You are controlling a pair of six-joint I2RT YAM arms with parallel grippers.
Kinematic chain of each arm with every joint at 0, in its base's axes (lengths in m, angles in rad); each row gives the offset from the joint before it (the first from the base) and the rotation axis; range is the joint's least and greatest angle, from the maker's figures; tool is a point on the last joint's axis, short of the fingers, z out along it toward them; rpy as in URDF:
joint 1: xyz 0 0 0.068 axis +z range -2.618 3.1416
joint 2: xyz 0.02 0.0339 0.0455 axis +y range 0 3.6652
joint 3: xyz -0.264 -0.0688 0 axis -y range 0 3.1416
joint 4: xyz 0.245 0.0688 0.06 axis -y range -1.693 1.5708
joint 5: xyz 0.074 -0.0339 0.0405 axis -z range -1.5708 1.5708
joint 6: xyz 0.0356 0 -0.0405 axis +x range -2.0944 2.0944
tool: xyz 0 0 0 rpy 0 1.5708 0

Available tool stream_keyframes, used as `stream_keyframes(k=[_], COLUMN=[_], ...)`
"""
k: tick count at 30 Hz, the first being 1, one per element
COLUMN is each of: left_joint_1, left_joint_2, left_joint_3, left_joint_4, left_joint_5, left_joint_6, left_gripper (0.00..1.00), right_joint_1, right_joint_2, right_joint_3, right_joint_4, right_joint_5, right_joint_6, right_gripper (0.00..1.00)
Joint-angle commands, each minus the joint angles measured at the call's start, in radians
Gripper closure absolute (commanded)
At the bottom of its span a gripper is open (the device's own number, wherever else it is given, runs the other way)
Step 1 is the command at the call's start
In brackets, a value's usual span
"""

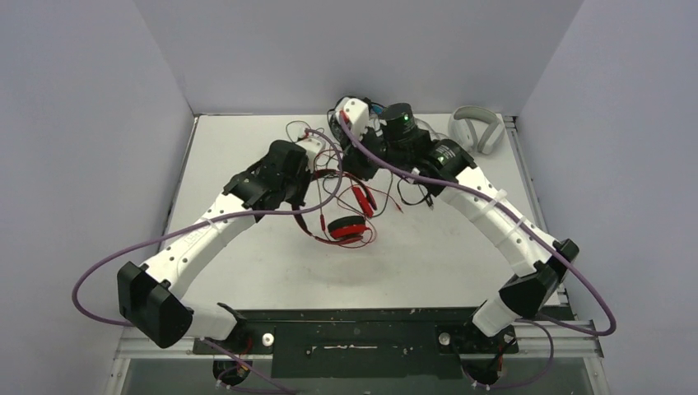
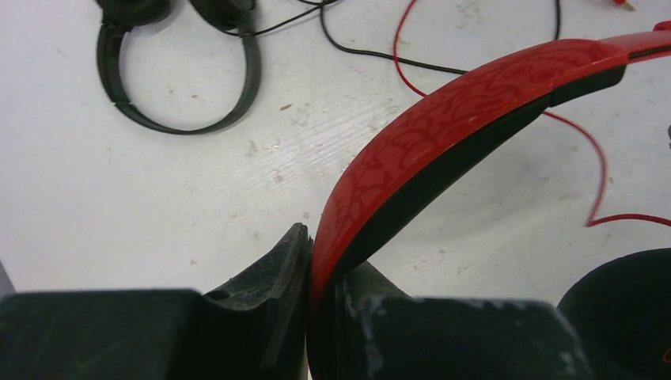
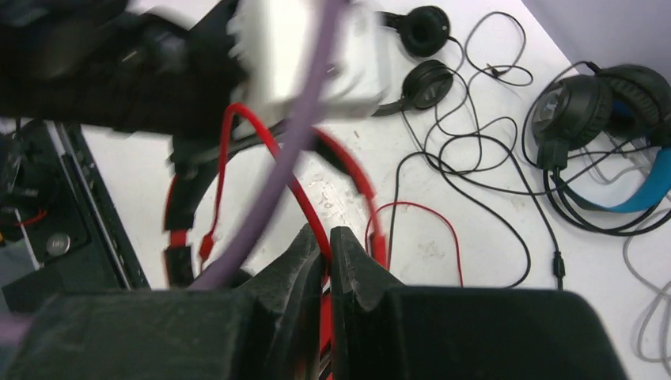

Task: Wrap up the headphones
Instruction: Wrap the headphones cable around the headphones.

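The red-and-black headphones hang above the table. Their patterned red headband (image 2: 467, 103) is clamped between the fingers of my left gripper (image 2: 320, 265), and one ear cup (image 1: 347, 228) dangles lowest. My left gripper (image 1: 317, 169) sits mid-table. My right gripper (image 3: 326, 237) is shut on the thin red cable (image 3: 297, 190) of that headset, close beside the left one (image 1: 368, 160). The small black headphones (image 2: 178, 67) lie flat on the table, with ear cups (image 3: 426, 55) and loose black cable. The black-and-blue headphones (image 3: 601, 103) lie further off. The white-grey headphones (image 1: 477, 127) rest at the back right.
Loose black cables (image 3: 475, 150) and red cable loops (image 1: 362, 197) sprawl over the white table (image 1: 247, 239) between the headsets. A grey cable (image 3: 649, 261) trails at the right. The left arm's white wrist and purple lead (image 3: 301, 71) cross close above my right gripper. Walls enclose three sides.
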Motion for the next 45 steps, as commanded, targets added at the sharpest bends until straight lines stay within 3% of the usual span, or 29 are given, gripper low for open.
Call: stream_keyframes(k=[1, 8, 14, 21, 27, 33, 40, 45], left_joint_1=[-0.056, -0.019, -0.005, -0.015, -0.021, -0.019, -0.002, 0.001], left_joint_2=[-0.018, -0.015, -0.027, -0.015, -0.026, -0.002, -0.006, -0.023], left_joint_3=[0.012, 0.016, 0.017, 0.004, -0.012, 0.035, 0.059, 0.058], left_joint_4=[0.065, 0.005, -0.019, -0.025, 0.08, 0.046, 0.017, 0.004], left_joint_5=[0.013, -0.004, 0.103, -0.216, -0.348, -0.241, -0.238, -0.106], left_joint_6=[-0.023, -0.045, -0.025, -0.018, 0.004, 0.005, -0.019, -0.001], left_gripper=[1.0, 1.0, 1.0, 1.0, 1.0, 1.0, 1.0, 1.0], right_joint_1=[-0.144, -0.195, -0.242, -0.255, -0.233, -0.174, -0.118, -0.115], right_joint_2=[0.09, 0.004, -0.066, 0.047, 0.08, 0.03, -0.009, -0.089], right_joint_3=[0.07, -0.024, -0.155, 0.059, 0.062, -0.047, -0.116, -0.184], right_joint_4=[-0.038, -0.113, 0.002, -0.129, -0.223, -0.213, -0.289, -0.132], right_joint_5=[-0.022, 0.088, 0.193, -0.308, -0.457, -0.207, 0.125, 0.203], right_joint_6=[0.11, 0.082, 0.113, 0.122, 0.157, 0.121, 0.032, 0.018], right_gripper=[1.0, 1.0, 1.0, 1.0, 1.0, 1.0, 1.0, 1.0])
